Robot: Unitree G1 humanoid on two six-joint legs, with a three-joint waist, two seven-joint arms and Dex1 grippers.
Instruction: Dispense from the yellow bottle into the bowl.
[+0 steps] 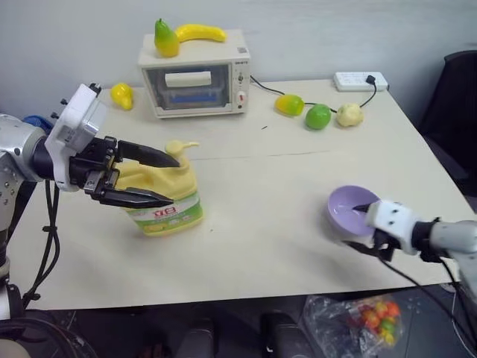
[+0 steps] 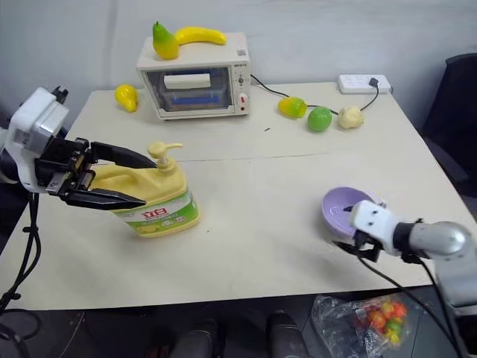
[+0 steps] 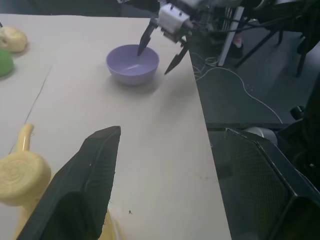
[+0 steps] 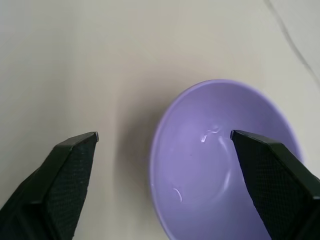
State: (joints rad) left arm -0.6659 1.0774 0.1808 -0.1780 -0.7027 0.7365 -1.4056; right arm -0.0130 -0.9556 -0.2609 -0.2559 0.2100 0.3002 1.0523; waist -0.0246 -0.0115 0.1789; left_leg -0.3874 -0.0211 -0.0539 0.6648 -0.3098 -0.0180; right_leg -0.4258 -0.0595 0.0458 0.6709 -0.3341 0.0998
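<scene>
left gripper (image 1: 160,179) hangs open near the yellow bottle's (image 1: 165,203) handle, not clamped. right gripper (image 3: 159,49) is wide open straddling the purple bowl's (image 1: 344,209) near rim on the table (image 1: 261,239).

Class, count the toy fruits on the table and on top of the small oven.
6. On the oven: a pear and a banana. On the table: one yellow fruit left of the oven; three to its right.
</scene>
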